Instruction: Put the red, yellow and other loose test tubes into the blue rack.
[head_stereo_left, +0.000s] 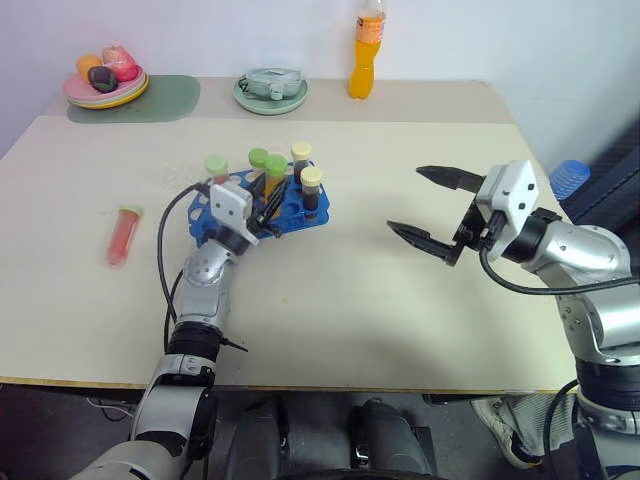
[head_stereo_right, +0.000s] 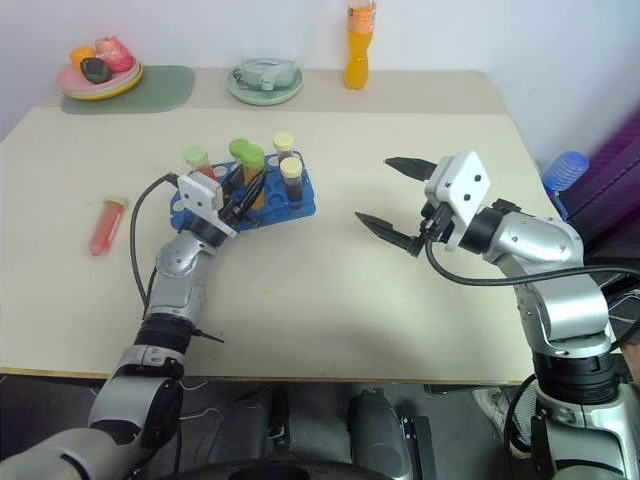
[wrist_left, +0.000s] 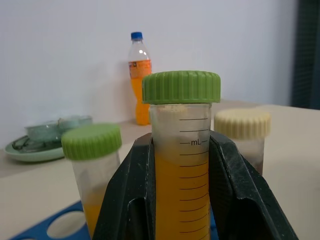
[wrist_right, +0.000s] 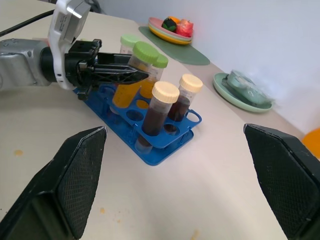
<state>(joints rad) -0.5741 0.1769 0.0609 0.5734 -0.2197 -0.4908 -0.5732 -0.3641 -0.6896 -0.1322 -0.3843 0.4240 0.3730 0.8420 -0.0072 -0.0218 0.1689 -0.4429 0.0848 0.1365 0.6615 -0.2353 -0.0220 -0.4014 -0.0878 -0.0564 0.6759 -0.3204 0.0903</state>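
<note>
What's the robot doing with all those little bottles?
It's putting test tubes into the blue rack. Its left end effector is shut on a green-capped tube of orange liquid, holding it upright at the rack, where four other tubes already stand. Its right end effector hangs open above the table, holding nothing. One red tube lies loose on the table, off to the rack's left.

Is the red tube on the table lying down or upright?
Lying down: the red tube lies flat on the table, apart from the blue rack.
</note>
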